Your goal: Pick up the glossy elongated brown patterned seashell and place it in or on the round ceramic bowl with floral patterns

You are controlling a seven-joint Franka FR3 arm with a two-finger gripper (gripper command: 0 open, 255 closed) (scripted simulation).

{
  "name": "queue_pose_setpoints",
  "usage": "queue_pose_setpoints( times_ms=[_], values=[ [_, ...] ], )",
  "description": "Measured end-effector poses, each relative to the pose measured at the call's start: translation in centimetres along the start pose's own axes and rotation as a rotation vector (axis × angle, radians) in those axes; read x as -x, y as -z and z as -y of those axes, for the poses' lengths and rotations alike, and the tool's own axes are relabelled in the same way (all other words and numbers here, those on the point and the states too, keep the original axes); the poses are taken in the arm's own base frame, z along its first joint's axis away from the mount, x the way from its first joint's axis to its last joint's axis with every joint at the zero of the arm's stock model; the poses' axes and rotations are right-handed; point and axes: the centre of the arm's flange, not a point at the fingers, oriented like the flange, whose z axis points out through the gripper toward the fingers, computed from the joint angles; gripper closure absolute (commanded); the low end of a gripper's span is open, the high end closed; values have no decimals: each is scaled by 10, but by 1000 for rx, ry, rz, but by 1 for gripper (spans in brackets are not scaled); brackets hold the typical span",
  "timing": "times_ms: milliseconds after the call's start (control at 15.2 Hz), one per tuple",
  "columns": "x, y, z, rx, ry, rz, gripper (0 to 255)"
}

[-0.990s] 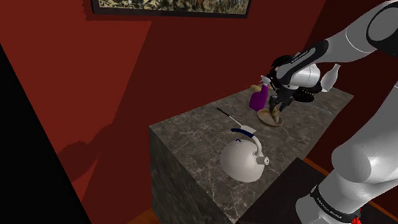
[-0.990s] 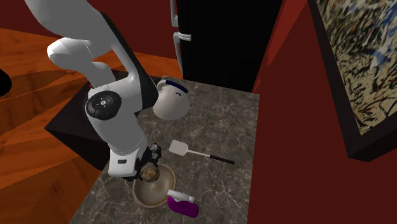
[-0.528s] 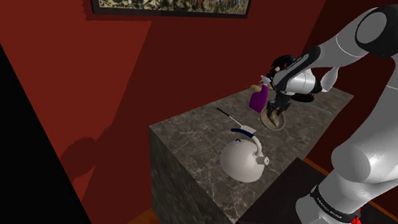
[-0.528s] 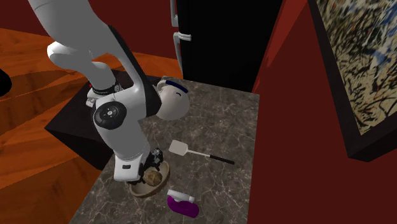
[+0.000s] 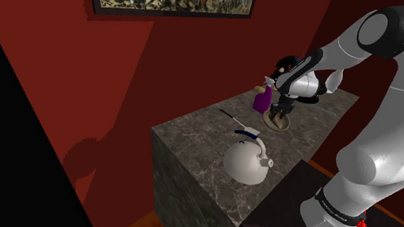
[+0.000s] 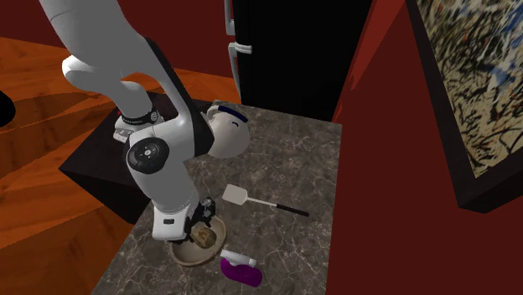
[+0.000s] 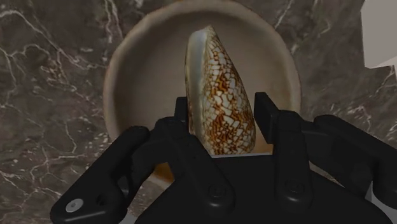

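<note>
A glossy long seashell (image 7: 216, 83) with a brown net pattern sits between my fingers, and my gripper (image 7: 222, 111) is shut on it. Directly under it lies a round tan bowl (image 7: 127, 70) on the dark marble counter. In the second exterior view the shell (image 6: 204, 238) hangs just inside the bowl (image 6: 186, 256), with the gripper (image 6: 201, 222) low over it. In the shoulder view the gripper (image 5: 283, 111) stands right above the bowl (image 5: 278, 123) at the counter's far end.
A purple spray bottle (image 5: 261, 100) stands close beside the bowl; it appears again (image 6: 239, 266) in the second exterior view. A white spatula (image 6: 237, 196) and a white kettle (image 5: 246, 161) lie further along the counter (image 5: 192, 141). A red wall runs behind.
The arm has come down over the last second, bringing the held shell from above the bowl to just inside it. The bottle, spatula and kettle have stayed put.
</note>
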Motion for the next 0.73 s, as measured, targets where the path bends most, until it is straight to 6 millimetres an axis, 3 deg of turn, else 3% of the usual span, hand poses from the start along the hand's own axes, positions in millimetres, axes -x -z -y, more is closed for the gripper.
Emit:
queue_pose_setpoints(
  times_ms=[66,462,726],
  values=[
    [0,1,0,0,0,-2,0],
    [2,-3,0,-1,0,8,0],
    [4,36,-1,-2,0,7,0]
  ],
)
